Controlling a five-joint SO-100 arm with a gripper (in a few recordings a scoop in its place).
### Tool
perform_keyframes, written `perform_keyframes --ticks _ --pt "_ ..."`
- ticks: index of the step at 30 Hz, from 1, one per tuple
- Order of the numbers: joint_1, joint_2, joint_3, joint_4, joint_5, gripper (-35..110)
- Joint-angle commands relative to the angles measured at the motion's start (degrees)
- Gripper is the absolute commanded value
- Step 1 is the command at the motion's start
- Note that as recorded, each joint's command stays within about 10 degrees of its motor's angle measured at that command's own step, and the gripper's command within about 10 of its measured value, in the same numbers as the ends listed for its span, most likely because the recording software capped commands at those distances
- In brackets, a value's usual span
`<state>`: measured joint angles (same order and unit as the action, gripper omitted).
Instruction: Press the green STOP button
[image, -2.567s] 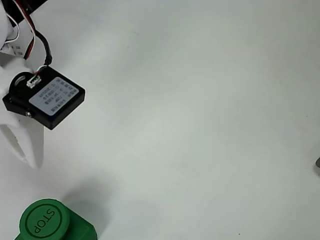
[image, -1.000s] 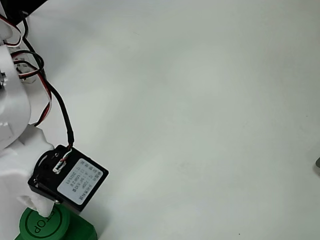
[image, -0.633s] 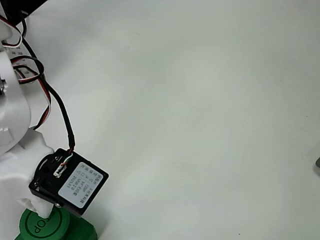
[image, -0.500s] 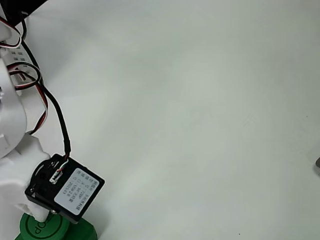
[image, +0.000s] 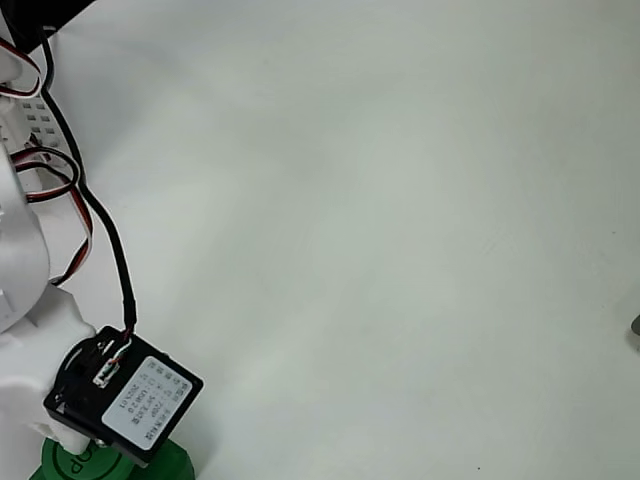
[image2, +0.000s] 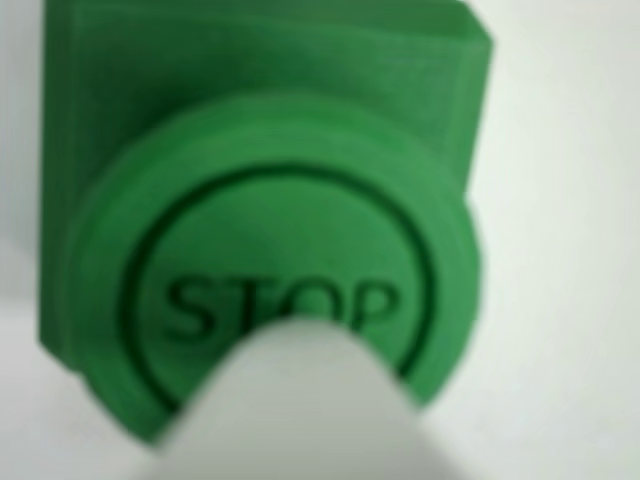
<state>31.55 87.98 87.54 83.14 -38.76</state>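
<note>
A white robot arm (image: 25, 330) reaches down along the left edge of the fixed view, its lower end sitting over the green STOP button (image: 75, 462) in the bottom left corner of the frame, where only slivers of the round cap and its green base show beneath the arm. A black camera block (image: 122, 395) rides on the arm just above the button; it carries a pale sticker with several lines of small print, too fine to read. A black cable (image: 100, 225) with red and white leads curls from the upper left of the frame down to a white plug on that block. The white table (image: 400, 220) spreads across the rest of the frame. In the wrist view the button (image2: 270, 260) sits close to the lens and slightly out of focus: a round dark-green disc with a raised rim and an inner ring, mounted on a square green box whose corner shows at the upper right. The word "STOP" runs across the disc in embossed capitals, its lower edge partly covered by the gripper (image2: 295, 400), a blurred white tip rising from the bottom centre of the frame over the disc. Whether the jaws stand apart or together cannot be told from either view.
</note>
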Motion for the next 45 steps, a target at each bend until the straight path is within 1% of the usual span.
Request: perform_keyframes --ticks 1,8,16,34,41,45 --pt "-0.35 0.18 -3.25 0.35 -1.14 0" --pt "-0.53 -3.87 -2.11 0.35 -0.62 0" --pt "-0.53 -4.22 6.86 -4.48 1.05 0" --pt "-8.17 -2.37 18.63 -4.57 10.20 0" --pt "-8.35 -1.76 21.18 -4.66 10.99 0" --pt "-8.35 2.37 21.53 -4.39 10.90 0"
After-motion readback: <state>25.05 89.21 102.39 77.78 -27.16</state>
